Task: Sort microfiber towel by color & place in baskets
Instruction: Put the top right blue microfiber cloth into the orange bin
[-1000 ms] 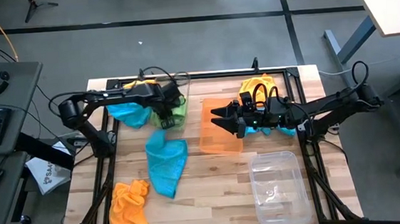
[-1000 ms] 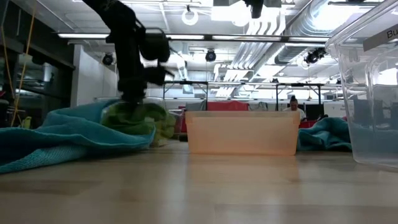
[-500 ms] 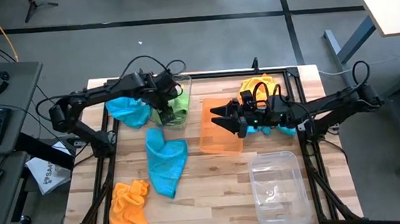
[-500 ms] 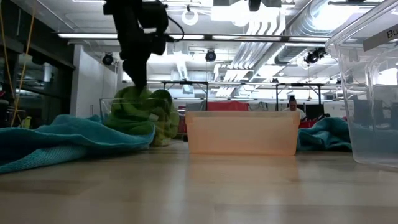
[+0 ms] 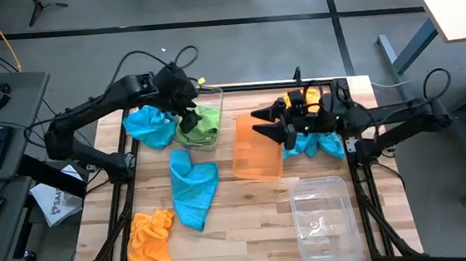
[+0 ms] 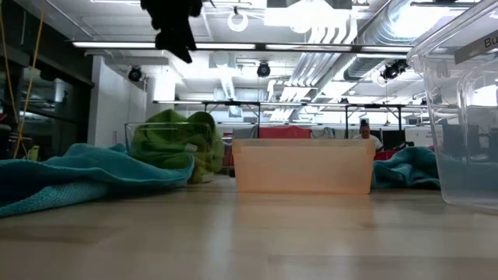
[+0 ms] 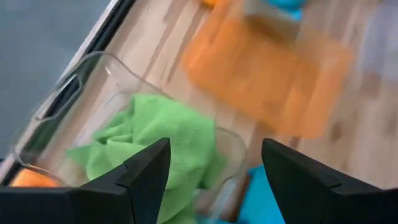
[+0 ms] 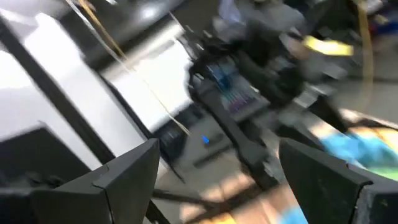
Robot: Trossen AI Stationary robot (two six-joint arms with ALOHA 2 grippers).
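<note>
A lime green towel (image 5: pixel 201 125) lies bunched in the clear basket (image 7: pixel 74 93) at the table's far left. My left gripper (image 5: pixel 190 115) hangs open above it, clear of the cloth (image 7: pixel 161 137); in the low view it (image 6: pixel 175 35) is high over the green heap (image 6: pixel 175 141). My right gripper (image 5: pixel 262 125) stands open over the far end of the orange basket (image 5: pixel 255 149), holding nothing. Blue towels (image 5: pixel 317 145) lie at the far left (image 5: pixel 149 125), in the middle (image 5: pixel 193 185) and under the right arm. An orange towel (image 5: pixel 150 239) lies at the near left.
A second clear basket (image 5: pixel 323 215) stands at the near right, close to the low camera (image 6: pixel 467 117). Another orange towel (image 5: pixel 307 98) shows behind the right wrist at the far edge. Bare wood lies between the middle blue towel and the near right basket.
My left gripper has opened, let go of the green towel and risen straight up from the far left basket. The towel has settled into that basket as a loose heap. My right gripper has shifted a little toward the far edge.
</note>
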